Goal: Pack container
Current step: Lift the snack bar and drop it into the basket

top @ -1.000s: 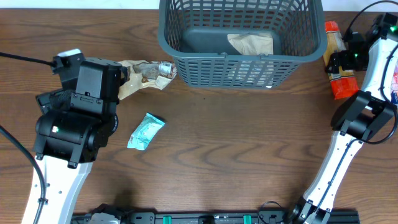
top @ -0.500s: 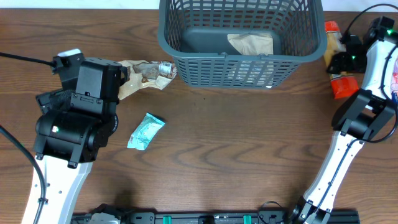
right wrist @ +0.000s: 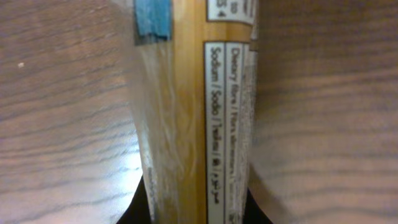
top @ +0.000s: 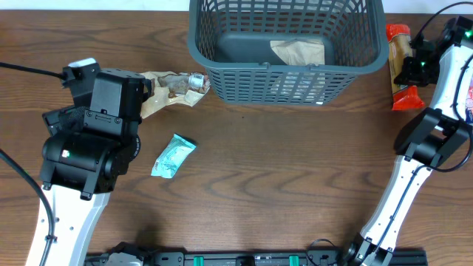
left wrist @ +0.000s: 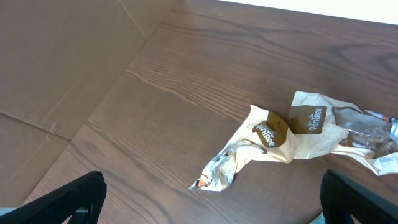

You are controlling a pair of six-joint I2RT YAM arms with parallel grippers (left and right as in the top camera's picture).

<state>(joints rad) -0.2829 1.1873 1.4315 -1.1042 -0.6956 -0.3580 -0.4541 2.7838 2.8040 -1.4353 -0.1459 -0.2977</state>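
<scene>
The right tool (top: pixel 409 70) pinches the light, crinkly, likely slippery orange snack packet (top: pixel 399 46) at mid-length beside the rigid container (top: pixel 288 70); the left tool (left wrist: pixel 211 199) hangs spread.

The worktop (top: pixel 259 170) is a table of dark brown wood, with a clear grain running from its left edge to its right edge, and it fills nearly the whole overhead view. Beyond its far edge there is a thin pale strip (top: pixel 89 4); the left wrist view shows a white band (left wrist: pixel 323 7) there. In that view a flat brown board (left wrist: pixel 56 68) with creases, like cardboard, lies beyond one edge of the worktop. The light is soft and even. In the right wrist view a pale glare (right wrist: pixel 93 180) lies on the wood.
</scene>
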